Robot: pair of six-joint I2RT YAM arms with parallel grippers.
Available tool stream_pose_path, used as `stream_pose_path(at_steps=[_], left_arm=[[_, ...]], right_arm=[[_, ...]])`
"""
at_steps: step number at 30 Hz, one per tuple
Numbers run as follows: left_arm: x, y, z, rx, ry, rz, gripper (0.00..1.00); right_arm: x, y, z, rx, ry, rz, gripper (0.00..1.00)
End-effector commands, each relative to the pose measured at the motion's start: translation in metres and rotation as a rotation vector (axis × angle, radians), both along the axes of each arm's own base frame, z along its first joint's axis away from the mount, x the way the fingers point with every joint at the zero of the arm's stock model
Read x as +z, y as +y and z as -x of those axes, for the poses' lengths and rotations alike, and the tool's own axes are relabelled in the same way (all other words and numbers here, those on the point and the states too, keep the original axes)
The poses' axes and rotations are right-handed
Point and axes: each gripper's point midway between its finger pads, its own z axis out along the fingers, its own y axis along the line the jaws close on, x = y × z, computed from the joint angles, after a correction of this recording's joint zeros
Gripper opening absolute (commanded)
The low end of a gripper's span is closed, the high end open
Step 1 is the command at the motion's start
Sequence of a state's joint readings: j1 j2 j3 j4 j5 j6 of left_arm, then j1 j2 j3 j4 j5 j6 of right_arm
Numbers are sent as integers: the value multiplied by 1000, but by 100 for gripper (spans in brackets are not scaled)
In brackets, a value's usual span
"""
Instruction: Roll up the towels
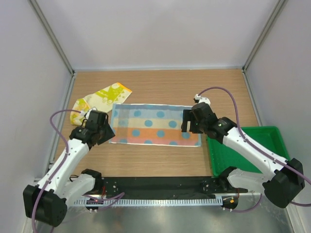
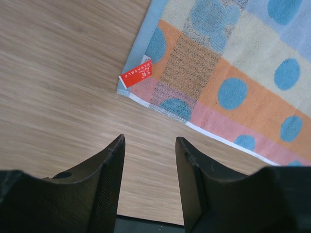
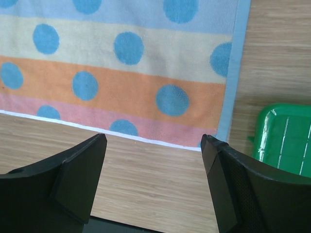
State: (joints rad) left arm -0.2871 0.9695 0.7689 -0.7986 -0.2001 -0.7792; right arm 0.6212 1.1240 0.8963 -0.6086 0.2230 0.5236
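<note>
The polka-dot towel [image 1: 155, 124] lies spread flat in the middle of the table, striped light blue, cream, orange and pink with blue dots. My left gripper [image 1: 104, 133] hovers over its near left corner, where a red label [image 2: 137, 74] shows on the towel [image 2: 228, 73]. The left gripper [image 2: 149, 145] is open over bare wood with nothing between its fingers. My right gripper [image 1: 188, 124] hangs at the towel's right end. In its wrist view the right gripper [image 3: 153, 141] stands wide open above the towel's [image 3: 136, 63] near right edge. The yellow towel [image 1: 104, 97] lies crumpled at the back left.
A green plastic tray [image 1: 248, 145] sits at the near right, just right of the towel's corner, and its corner shows as the green tray [image 3: 286, 141] in the right wrist view. Grey walls enclose the table on three sides. A black strip runs along the near edge.
</note>
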Motion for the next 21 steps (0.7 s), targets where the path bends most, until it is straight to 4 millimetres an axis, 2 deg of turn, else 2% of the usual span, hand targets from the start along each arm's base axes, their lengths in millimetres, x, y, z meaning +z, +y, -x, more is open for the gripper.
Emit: stream_pose_path(at_steps=[1, 4, 8, 11, 21], left_arm=[[-12, -3, -7, 76, -37, 63, 47], [-28, -9, -8, 67, 15, 89, 47], [-45, -6, -12, 106, 56, 111, 43], [-50, -4, -17, 125, 46, 108, 43], [-67, 15, -12, 187, 103, 16, 41]], right_arm=[[-1, 10, 3, 29, -10, -51, 86], [-6, 10, 4, 41, 6, -37, 86], [-10, 9, 5, 55, 12, -21, 86], [-14, 8, 6, 64, 21, -6, 86], [-27, 7, 9, 58, 41, -3, 85]])
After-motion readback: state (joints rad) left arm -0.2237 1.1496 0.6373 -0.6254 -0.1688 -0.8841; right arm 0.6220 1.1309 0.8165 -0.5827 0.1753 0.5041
